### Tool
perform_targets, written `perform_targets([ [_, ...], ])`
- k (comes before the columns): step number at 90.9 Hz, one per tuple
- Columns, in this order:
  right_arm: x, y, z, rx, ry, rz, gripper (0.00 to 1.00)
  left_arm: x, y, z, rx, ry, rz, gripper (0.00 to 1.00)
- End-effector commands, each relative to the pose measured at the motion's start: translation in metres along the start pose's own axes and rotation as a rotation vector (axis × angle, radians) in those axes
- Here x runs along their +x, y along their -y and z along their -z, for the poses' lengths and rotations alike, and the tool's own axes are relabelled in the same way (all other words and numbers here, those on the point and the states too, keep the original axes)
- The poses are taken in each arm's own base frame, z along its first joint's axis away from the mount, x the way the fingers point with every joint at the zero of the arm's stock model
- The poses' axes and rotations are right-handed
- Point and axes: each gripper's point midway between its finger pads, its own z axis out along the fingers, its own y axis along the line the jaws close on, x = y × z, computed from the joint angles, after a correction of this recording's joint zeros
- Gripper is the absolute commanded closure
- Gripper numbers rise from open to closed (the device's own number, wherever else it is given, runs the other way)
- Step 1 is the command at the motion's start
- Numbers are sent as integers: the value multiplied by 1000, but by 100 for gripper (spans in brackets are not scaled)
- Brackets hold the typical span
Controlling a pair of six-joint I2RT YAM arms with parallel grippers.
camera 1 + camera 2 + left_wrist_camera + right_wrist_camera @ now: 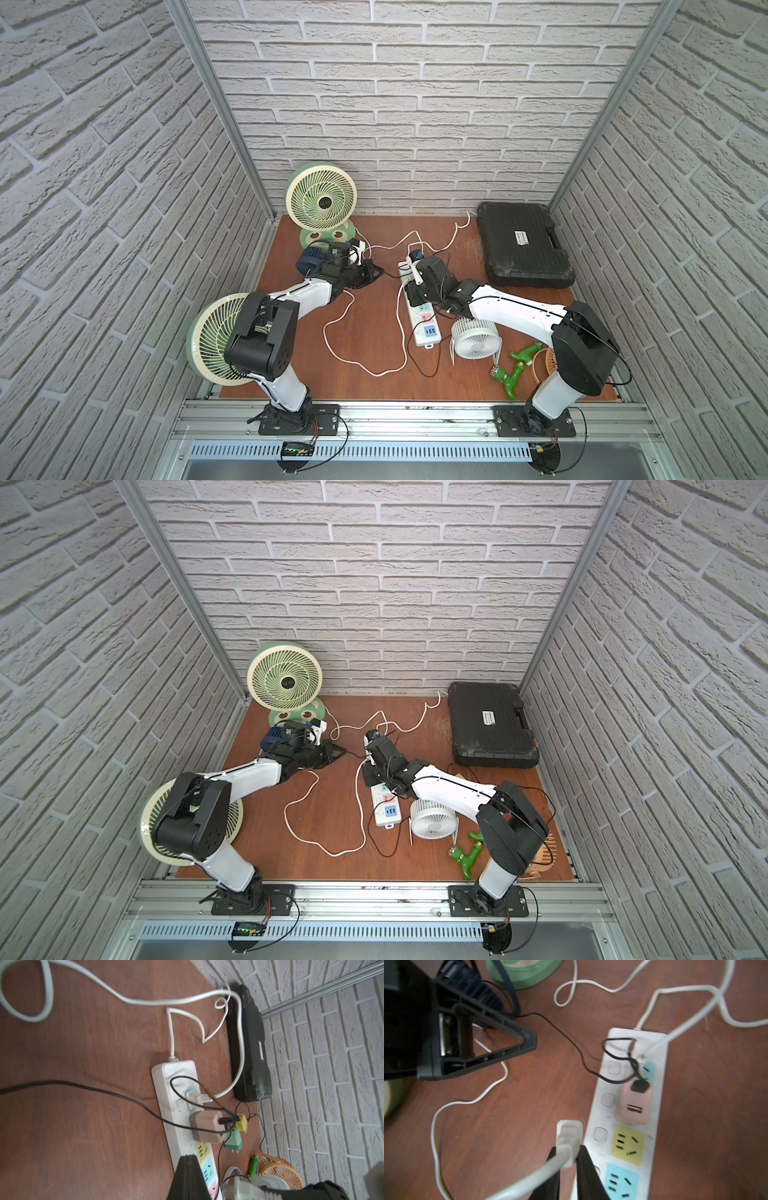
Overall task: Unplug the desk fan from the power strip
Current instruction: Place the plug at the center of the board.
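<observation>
"Power strip [600, 1115] lies mid-table between the arms; right gripper [568, 1148] is pinching the white plug [569, 1132] just beside it. Fully out?"

"Looks so, bit blurry though — it should lift straight up, not sideways into the pink adapter [633, 1103]. Left gripper [529, 1040] has its fingers pressed together, empty — could pin the strip."

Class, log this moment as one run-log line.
left gripper: shut, empty | right gripper: shut on white plug | plug: out of power strip
</observation>
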Motion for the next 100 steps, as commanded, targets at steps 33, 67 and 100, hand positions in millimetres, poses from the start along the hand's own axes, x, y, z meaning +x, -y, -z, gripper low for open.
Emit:
perform_targets([
  [33,23,-141,-44,-390,-109,186,87,-45,43,112,-57,237,-132,100],
  [67,67,-204,-90,-547,-255,217,84,-53,40,147,-104,317,-135,100],
  [100,73,-212,-97,-530,-273,265,68,-51,34,145,-108,314,-123,100],
])
